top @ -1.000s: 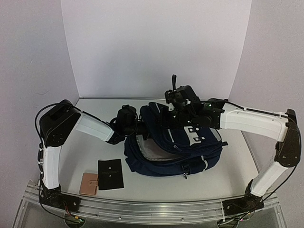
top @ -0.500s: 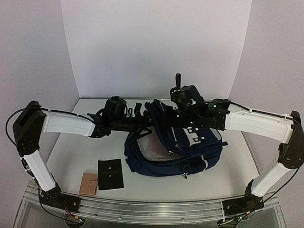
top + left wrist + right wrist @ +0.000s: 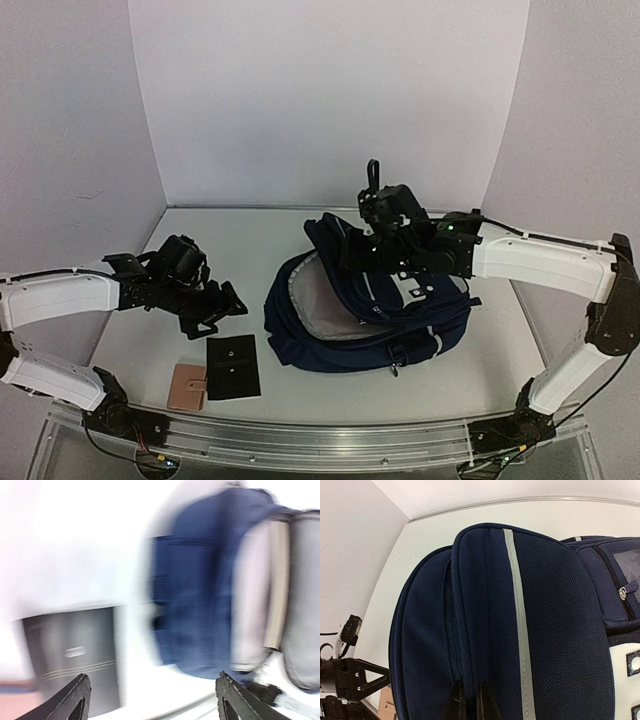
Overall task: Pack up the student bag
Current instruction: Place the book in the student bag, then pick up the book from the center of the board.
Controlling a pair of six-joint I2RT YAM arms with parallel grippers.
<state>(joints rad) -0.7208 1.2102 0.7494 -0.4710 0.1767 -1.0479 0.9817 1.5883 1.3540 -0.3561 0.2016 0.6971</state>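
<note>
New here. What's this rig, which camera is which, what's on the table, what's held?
Two robot arms are bolted at the near edge of the table. The wide picture comes from a fixed camera above and behind them; the other two come from a camera on each wrist. On it lie a navy student bag, a flat black case and a small tan case. The right arm has its jaws pinched shut on the edge of the bag's flap, holding the bag open. The left arm holds nothing: its jaws stand wide open near the black case. Its wrist picture is blurred.
</note>
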